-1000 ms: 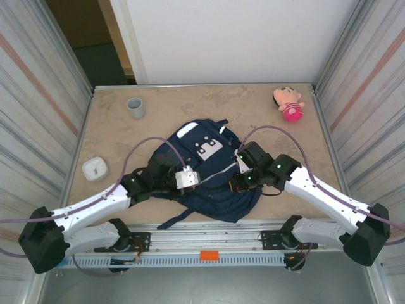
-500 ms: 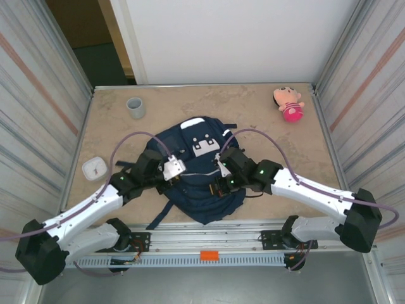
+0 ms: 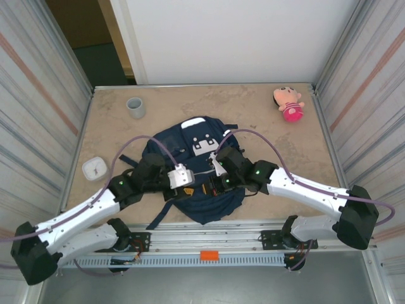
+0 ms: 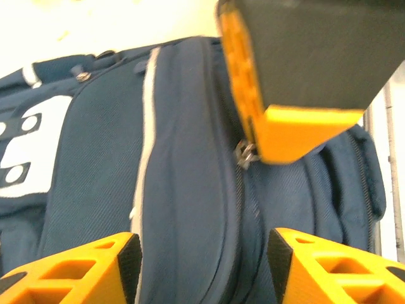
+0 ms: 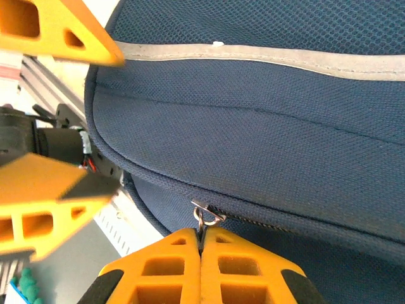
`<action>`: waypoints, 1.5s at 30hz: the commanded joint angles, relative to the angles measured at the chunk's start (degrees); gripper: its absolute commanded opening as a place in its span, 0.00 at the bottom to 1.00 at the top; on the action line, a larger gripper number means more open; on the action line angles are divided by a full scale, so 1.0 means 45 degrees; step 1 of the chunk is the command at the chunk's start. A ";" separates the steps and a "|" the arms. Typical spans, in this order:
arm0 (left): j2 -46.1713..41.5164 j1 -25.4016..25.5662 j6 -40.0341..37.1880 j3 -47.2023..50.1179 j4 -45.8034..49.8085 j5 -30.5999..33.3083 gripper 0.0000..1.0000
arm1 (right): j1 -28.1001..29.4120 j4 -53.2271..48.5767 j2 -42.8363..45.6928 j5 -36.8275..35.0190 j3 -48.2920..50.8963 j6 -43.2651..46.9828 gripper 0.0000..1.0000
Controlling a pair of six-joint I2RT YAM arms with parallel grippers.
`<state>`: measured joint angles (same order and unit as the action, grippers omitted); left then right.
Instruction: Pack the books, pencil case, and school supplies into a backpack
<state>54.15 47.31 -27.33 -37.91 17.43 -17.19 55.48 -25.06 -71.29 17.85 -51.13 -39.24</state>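
Right wrist view: the right tool (image 5: pixel 201 235) was clamped shut on the zip pull (image 5: pixel 206 214) of the navy backpack (image 5: pixel 266 114), which lay mid-counter (image 3: pixel 253 114) between both arms. The left tool (image 4: pixel 202 256), jaws parted and empty, straddled the zip seam (image 4: pixel 239 209), which ran straight ahead to that pull.

- Left arm (image 3: pixel 82 212) and right arm (image 3: pixel 310 190): white tubular links joined by black housings.
- Purple cable (image 3: pixel 136 139): one loop along each forearm.
- Green light (image 3: pixel 256 170): on the right wrist housing.
- Fingers (image 4: pixel 76 269): orange plastic, hollow-ribbed, black inner faces.
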 commanded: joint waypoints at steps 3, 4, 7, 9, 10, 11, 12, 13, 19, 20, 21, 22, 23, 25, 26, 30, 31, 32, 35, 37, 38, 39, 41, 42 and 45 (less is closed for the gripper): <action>0.1523 0.0458 -0.0800 -0.1094 -0.0054 -0.0021 0.50 | 0.0063 0.0239 0.0045 0.0334 -0.0180 0.0005 0.00; 0.1710 0.0458 -0.0812 -0.1135 0.0007 0.0177 0.45 | 0.0044 0.0184 0.0080 0.0331 -0.0165 0.0028 0.00; 0.1788 0.0443 -0.0820 -0.1081 0.0248 0.0667 0.26 | -0.0144 -0.0063 0.0212 0.0314 -0.0037 0.0115 0.00; 0.1511 0.0369 -0.0859 -0.0807 0.0233 0.1046 0.11 | -0.0468 -0.0386 0.0377 0.0292 0.0121 0.0269 0.00; 0.1337 0.0287 -0.0854 -0.0681 0.0262 0.1119 0.08 | -0.0670 -0.0568 0.0476 0.0292 0.0188 0.0363 0.00; 0.1099 0.0110 -0.0847 -0.0540 0.0352 0.1125 0.06 | -0.0925 -0.0742 0.0574 0.0294 0.0288 0.0470 0.00; 0.0850 -0.0068 -0.0840 -0.0421 0.0507 0.1111 0.04 | -0.1208 -0.0964 0.0713 0.0313 0.0392 0.0602 0.00; 0.0603 -0.0247 -0.0840 -0.0352 0.0681 0.1106 0.04 | -0.1460 -0.1154 0.0857 0.0317 0.0495 0.0730 0.00; -0.0575 -0.1122 -0.1160 0.0083 0.1869 0.1441 0.03 | -0.2513 -0.2335 0.1387 0.0048 0.0690 0.1410 0.00; -0.0678 -0.1138 -0.1218 0.0093 0.2043 0.1589 0.03 | -0.2493 -0.2329 0.1344 0.0105 0.0664 0.1398 0.00; -0.0714 -0.1141 -0.1260 0.0104 0.2149 0.1716 0.03 | -0.2408 -0.2194 0.1320 0.0229 0.0664 0.1348 0.00; -0.0725 -0.1141 -0.1270 0.0085 0.2237 0.1841 0.04 | -0.2292 -0.1960 0.1254 0.0350 0.0660 0.1265 0.00; -0.0731 -0.1138 -0.1270 0.0067 0.2255 0.1906 0.07 | -0.2133 -0.1602 0.1184 0.0552 0.0696 0.1161 0.00; -0.0683 -0.1139 -0.1132 -0.0154 0.2193 0.1518 0.26 | -0.1799 -0.0613 0.1060 0.1018 0.0890 0.0926 0.00; -0.0623 -0.1128 -0.0978 -0.0314 0.2050 0.1003 0.37 | -0.1691 -0.0172 0.0971 0.1201 0.0979 0.0790 0.00; 0.0092 -0.0495 -0.0435 -0.0952 0.1075 -0.0042 0.52 | -0.1567 -0.0149 0.0624 0.1102 0.0717 0.0805 0.00; 0.0405 -0.0177 -0.0399 -0.1190 0.0940 0.0308 0.53 | -0.1548 -0.0225 0.0605 0.1048 0.0666 0.0848 0.00; 0.0736 0.0080 -0.0422 -0.1442 0.0831 0.0660 0.53 | -0.1542 -0.0271 0.0625 0.1015 0.0656 0.0869 0.00; 0.1801 0.0657 -0.0313 -0.1999 0.0454 0.0927 0.53 | -0.1539 -0.0253 0.0738 0.0999 0.0739 0.0821 0.00; 0.2466 0.0920 -0.0353 -0.2282 0.0336 0.0630 0.54 | -0.1544 -0.0258 0.0792 0.0982 0.0796 0.0794 0.00; 0.2823 0.1027 -0.0352 -0.2367 0.0190 0.0581 0.54 | -0.1546 -0.0253 0.0802 0.0986 0.0807 0.0777 0.00; 0.3080 0.1085 -0.0371 -0.2429 0.0087 0.0578 0.53 | -0.1540 -0.0261 0.0831 0.0979 0.0820 0.0772 0.00; 0.3503 0.1108 -0.0339 -0.2473 -0.0095 0.0686 0.45 | -0.1546 -0.0259 0.0857 0.0997 0.0817 0.0752 0.00; 0.3669 0.1108 -0.0255 -0.2459 -0.0200 0.0876 0.40 | -0.1542 -0.0263 0.0897 0.0996 0.0827 0.0752 0.00; 0.3700 0.1094 -0.0363 -0.2246 -0.0260 0.1436 0.35 | -0.1596 -0.0257 0.1079 0.1002 0.0930 0.0791 0.00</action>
<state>71.20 52.05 -29.19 -47.64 17.82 -12.78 48.01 -27.05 -68.38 21.04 -47.22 -35.53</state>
